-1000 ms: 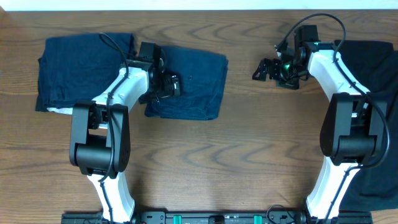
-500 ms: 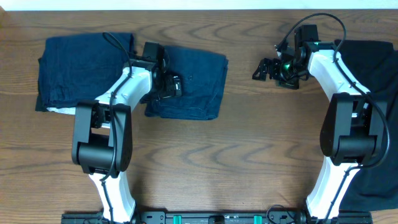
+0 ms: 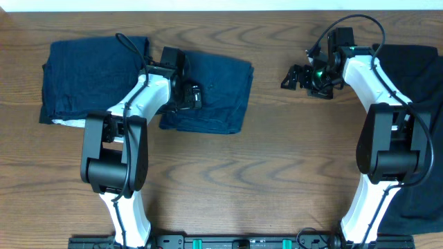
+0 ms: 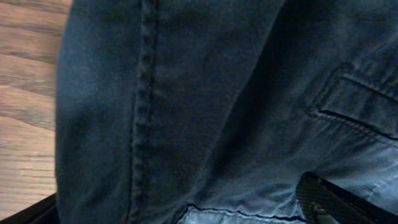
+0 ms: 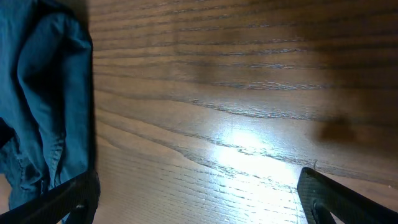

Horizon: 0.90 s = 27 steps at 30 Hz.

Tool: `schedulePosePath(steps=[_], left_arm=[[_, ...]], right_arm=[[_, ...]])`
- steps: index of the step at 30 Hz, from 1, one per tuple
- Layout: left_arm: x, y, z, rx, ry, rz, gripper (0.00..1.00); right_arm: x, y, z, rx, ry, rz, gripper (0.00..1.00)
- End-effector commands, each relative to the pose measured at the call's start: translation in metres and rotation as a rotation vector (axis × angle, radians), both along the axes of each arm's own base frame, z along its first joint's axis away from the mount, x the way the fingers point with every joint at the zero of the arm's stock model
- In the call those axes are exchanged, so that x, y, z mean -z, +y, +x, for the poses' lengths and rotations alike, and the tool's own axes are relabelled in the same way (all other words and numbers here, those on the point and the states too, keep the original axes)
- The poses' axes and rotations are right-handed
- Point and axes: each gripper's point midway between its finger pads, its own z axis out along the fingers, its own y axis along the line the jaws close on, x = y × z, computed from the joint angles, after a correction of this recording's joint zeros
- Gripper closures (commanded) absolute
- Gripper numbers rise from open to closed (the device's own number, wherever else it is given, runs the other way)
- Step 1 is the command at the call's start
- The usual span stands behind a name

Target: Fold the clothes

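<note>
**Tabletop** point(image 3: 277, 173): brown wood grain, carrying everything listed below.

**Navy garment** point(image 3: 90, 79): far left, folded to a rough square. A pale strip shows at its near left edge.

**Denim-like garment** point(image 3: 221, 93): dark blue, just right of the navy one and left of centre. The left wrist view shows a stitched seam and a pocket flap.

**Left arm** point(image 3: 135, 100): lies across the adjoining edges of both blue pieces and hides whether they touch.

**Left tool** point(image 3: 188, 95): low over the denim's left part, fingers spread wide. Contact with the cloth cannot be told.

**Right tool** point(image 3: 292, 76): over bare wood right of the denim, well apart from it, fingers spread and pointing left.

**Black garment** point(image 3: 426, 76): along the right edge, partly covered by the right arm point(image 3: 381, 90).
</note>
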Motion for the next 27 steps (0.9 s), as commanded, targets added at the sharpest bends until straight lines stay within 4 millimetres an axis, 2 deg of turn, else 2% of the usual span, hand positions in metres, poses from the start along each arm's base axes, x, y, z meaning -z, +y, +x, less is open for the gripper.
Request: schedulePosePath(steps=[1, 8, 15, 17, 21, 27], left_arm=[[-0.007, 0.016, 0.004, 0.014, -0.024, 0.094, 0.01], [-0.013, 0.016, 0.002, 0.022, -0.022, 0.105, 0.0], [-0.052, 0.017, 0.012, 0.015, -0.121, 0.089, 0.02], [-0.056, 0.019, 0.013, 0.016, -0.133, 0.089, 0.02], [-0.052, 0.02, 0.013, 0.015, -0.125, 0.091, 0.02], [-0.033, 0.02, 0.014, 0.016, -0.094, 0.096, 0.02]], right_arm=[[-0.012, 0.001, 0.005, -0.012, -0.038, -0.004, 0.01], [-0.012, 0.001, 0.005, -0.012, -0.038, -0.005, 0.01], [-0.012, 0.001, 0.005, -0.012, -0.038, -0.004, 0.01], [-0.012, 0.001, 0.005, -0.013, -0.038, -0.005, 0.01], [-0.012, 0.001, 0.005, -0.012, -0.038, -0.005, 0.01], [-0.012, 0.001, 0.005, -0.012, -0.038, -0.004, 0.01]])
